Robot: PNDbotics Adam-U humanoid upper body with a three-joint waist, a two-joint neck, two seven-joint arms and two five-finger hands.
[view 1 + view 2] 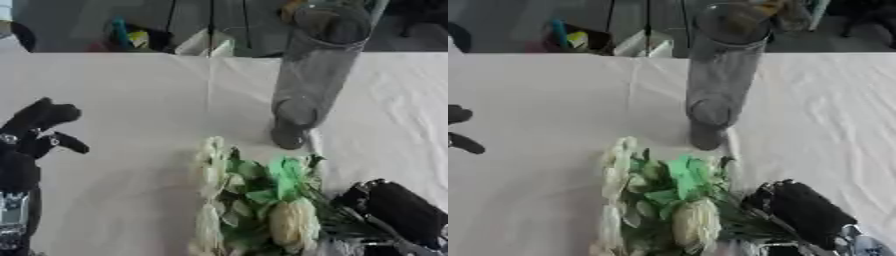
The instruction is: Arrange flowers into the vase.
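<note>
Showing no legible writing, seemingly: vase [317, 75]

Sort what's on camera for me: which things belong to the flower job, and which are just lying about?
For the job:
- clear vase, upright on the white table
- bunch of cream flowers held in front of it
- right robot hand holding the stems
- left robot hand, off to the left

Lying about:
- blue and yellow items beyond the table's far edge

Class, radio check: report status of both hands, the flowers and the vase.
Left hand open, idle at left edge. Right hand holding the flowers, fingers unclear. Flowers held in right hand, vase upright, no stems in it. Nothing between them.
</note>
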